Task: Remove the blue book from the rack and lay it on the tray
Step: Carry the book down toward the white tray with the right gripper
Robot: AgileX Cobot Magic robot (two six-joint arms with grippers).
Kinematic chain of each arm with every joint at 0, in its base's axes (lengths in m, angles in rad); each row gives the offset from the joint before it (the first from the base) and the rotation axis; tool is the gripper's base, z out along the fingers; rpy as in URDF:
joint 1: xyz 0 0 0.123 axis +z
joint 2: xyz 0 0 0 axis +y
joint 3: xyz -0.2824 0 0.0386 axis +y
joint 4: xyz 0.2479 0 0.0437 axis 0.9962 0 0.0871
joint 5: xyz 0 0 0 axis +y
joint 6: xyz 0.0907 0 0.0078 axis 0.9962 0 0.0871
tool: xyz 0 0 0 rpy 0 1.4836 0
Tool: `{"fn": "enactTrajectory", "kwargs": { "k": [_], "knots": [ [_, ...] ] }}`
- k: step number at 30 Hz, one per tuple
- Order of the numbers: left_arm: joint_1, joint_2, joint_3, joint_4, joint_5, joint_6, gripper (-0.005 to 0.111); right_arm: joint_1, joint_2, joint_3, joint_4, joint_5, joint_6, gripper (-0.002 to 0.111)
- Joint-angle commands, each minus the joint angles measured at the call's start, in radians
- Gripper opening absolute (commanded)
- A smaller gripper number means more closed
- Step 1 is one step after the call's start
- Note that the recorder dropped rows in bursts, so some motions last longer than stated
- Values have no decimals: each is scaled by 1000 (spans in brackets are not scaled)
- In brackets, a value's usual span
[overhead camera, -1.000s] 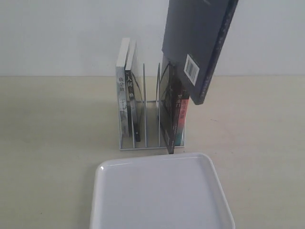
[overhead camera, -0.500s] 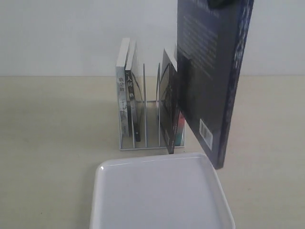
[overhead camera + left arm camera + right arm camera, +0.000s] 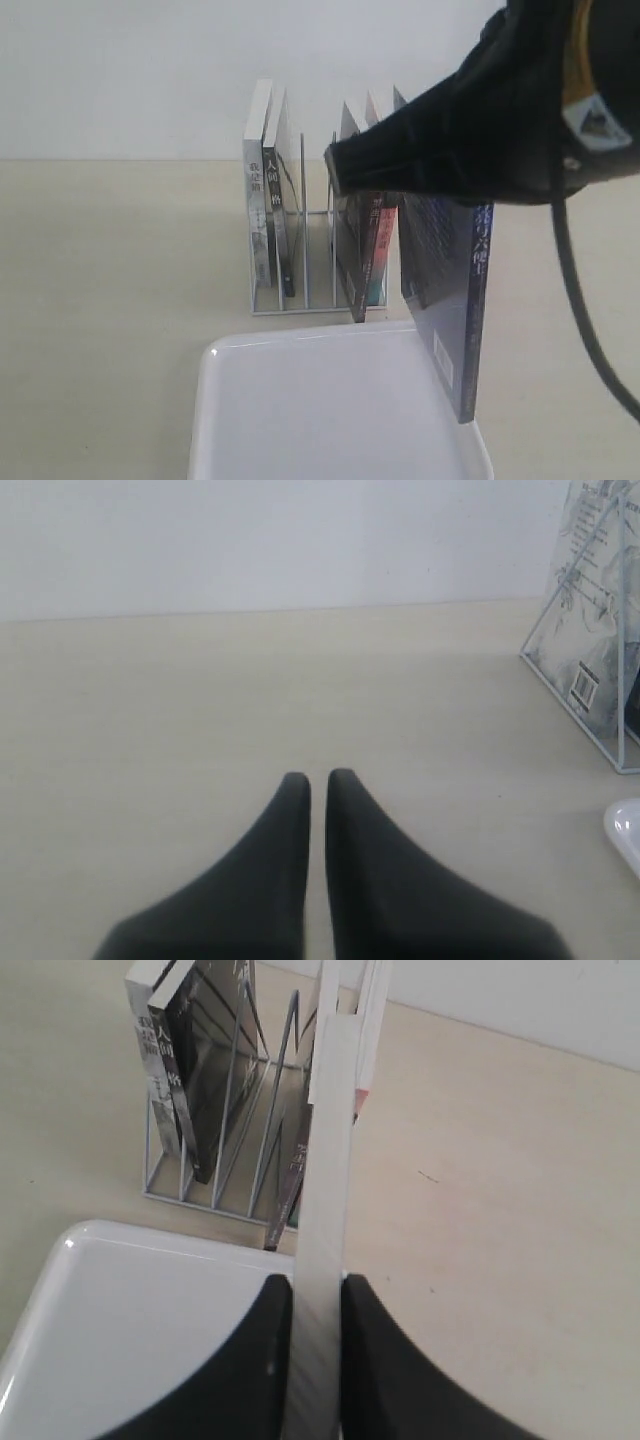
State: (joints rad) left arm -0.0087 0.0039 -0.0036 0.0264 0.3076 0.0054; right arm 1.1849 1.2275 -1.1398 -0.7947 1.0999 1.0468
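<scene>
Navy and upright, the blue book [image 3: 445,300] hangs with its lower corner over the 3 o'clock rim of the tray [image 3: 300,420]. My right gripper [image 3: 318,1295] is clamped on its edge. At the tray's 12 o'clock I see the rack [image 3: 304,260] holding the other books [image 3: 262,200]. My left gripper [image 3: 318,780] sits closed and empty over the table [image 3: 150,700].

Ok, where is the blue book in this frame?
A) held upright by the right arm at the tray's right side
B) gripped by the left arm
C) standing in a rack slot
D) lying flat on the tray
A: the right gripper has its fingers clamped on the blue book, which hangs upright over the right rim of the tray, out of the rack.
</scene>
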Motion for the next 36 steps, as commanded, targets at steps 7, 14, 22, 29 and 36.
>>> {"fn": "enactTrajectory", "kwargs": {
  "k": [7, 14, 22, 29, 36],
  "knots": [
    [-1, -4, 4, -8, -3, 4, 5, 2, -8, 195, -176, -72, 213, 0],
    [-1, -4, 4, -8, -3, 4, 5, 2, -8, 276, -245, -174, 319, 0],
    [-1, -4, 4, -8, -3, 4, 5, 2, 26, 281, -258, -151, 328, 0],
    [-1, -4, 4, -8, -3, 4, 5, 2, 93, 281, -286, -157, 359, 0],
    [-1, -4, 4, -8, -3, 4, 5, 2, 142, 281, -300, -173, 383, 0]
  ]
}}
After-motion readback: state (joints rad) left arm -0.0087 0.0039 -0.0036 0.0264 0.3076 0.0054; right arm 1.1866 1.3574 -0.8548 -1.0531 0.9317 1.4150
